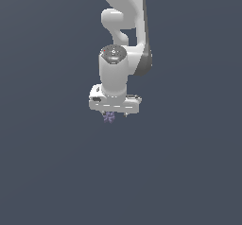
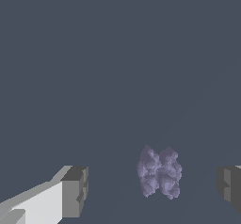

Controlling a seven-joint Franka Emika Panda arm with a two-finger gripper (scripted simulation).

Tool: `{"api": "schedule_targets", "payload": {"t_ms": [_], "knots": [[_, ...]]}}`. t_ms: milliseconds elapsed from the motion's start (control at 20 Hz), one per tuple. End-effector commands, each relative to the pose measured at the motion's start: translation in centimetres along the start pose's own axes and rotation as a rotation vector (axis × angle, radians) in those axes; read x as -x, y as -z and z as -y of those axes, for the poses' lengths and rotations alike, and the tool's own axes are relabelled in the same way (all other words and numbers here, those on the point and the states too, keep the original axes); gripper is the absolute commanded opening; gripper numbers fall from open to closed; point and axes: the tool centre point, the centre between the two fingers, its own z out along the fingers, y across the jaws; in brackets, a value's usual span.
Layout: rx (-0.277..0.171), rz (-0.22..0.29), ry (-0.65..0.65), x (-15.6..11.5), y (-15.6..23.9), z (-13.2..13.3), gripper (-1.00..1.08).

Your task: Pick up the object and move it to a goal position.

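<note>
Lilac lump (image 2: 159, 172) low and right of centre in the wrist frame, between spread fingers (image 2: 75, 192), untouched. Gripper (image 1: 115, 114) still above it, wide apart. Left: lowering, closing, lifting, carrying to goal.

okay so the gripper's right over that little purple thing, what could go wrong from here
1. The purple object sits off-centre between the open fingers, nearer one pad, so closing may push it sideways first.
2. It is tiny and lumpy, so the pads could pinch a spike and it may slip out on lifting.
</note>
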Motion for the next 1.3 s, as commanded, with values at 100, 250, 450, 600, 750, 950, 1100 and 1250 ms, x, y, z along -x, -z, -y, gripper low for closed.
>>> {"api": "schedule_targets", "payload": {"t_ms": [100,250,450,600,750,950,1100,1250], "knots": [[-0.012,0.006,-0.037,1.6,-1.9,-1.3,1.0],[-0.02,0.01,-0.068,2.9,-3.4,-2.2,1.0],[-0.027,0.014,-0.098,4.3,-4.8,-3.2,1.0],[-0.03,0.016,-0.113,5.0,-5.4,-3.6,1.0],[-0.031,0.017,-0.119,5.3,-5.6,-3.8,1.0],[-0.03,0.017,-0.118,5.2,-5.7,-3.8,1.0],[-0.03,0.017,-0.118,5.3,-6.4,-3.8,1.0],[-0.03,0.017,-0.119,5.4,-7.7,-3.8,1.0]]}}
